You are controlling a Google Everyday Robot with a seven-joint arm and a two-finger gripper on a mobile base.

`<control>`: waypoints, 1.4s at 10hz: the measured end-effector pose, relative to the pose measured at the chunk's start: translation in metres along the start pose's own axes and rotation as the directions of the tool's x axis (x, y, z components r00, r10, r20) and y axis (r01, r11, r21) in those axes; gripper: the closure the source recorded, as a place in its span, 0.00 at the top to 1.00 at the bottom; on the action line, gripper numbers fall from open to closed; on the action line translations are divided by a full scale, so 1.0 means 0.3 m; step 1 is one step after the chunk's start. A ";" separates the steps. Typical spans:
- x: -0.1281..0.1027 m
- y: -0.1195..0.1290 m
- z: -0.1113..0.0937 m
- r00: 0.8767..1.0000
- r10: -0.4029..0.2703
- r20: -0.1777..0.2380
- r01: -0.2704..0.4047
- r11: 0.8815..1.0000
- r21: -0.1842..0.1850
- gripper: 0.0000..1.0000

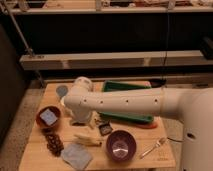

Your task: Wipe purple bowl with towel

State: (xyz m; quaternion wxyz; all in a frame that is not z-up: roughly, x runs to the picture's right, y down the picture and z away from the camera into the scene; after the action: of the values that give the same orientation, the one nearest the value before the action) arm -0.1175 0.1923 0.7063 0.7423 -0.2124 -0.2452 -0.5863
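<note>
The purple bowl (pixel 121 145) stands upright near the table's front edge, right of centre, and holds nothing that I can see. The grey towel (pixel 76 155) lies flat at the front left, a short way left of the bowl. My white arm reaches in from the right across the middle of the table. My gripper (pixel 79 120) hangs below the arm's end, over the table's left-middle. It is behind and above the towel and well left of the bowl. It is mostly hidden by the arm.
A brown bowl (pixel 49 117) holding a blue sponge sits at the left. A green tray (pixel 131 90) lies at the back right. A dark bunch (pixel 54 144), a yellowish item (pixel 88 141), a small dark box (pixel 105 128), a fork (pixel 154 147) and a grey disc (pixel 62 90) lie around.
</note>
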 end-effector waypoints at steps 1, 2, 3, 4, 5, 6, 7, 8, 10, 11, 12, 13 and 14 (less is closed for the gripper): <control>-0.052 0.011 0.008 1.000 -0.019 0.007 0.019 1.000 0.000 0.66; -0.146 0.025 0.026 0.998 -0.059 0.021 0.059 0.998 -0.004 0.66; -0.217 0.031 0.039 0.995 -0.092 0.035 0.092 0.996 -0.008 0.66; -0.257 0.041 0.047 0.993 -0.112 0.039 0.112 0.994 -0.011 0.66; -0.269 0.045 0.049 0.992 -0.116 0.041 0.117 0.993 -0.012 0.66; -0.265 0.043 0.049 0.992 -0.118 0.037 0.118 0.993 -0.011 0.66; -0.262 0.040 0.050 0.992 -0.115 0.044 0.116 0.993 -0.003 0.66; -0.247 0.045 0.055 0.992 -0.116 0.053 0.116 0.993 0.006 0.66; -0.262 0.004 0.113 0.978 -0.189 0.088 0.186 0.982 0.038 0.66; -0.278 -0.036 0.148 0.970 -0.221 0.101 0.217 0.975 0.047 0.66; -0.300 -0.085 0.184 0.962 -0.249 0.113 0.245 0.968 0.051 0.66; -0.326 -0.153 0.233 0.953 -0.278 0.123 0.274 0.960 0.051 0.66; -0.351 -0.220 0.271 0.947 -0.293 0.131 0.289 0.956 0.046 0.66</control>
State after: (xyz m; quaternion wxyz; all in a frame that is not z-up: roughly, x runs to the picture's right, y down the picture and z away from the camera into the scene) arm -0.2114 0.3073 0.7077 0.6321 -0.2036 -0.3317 -0.6701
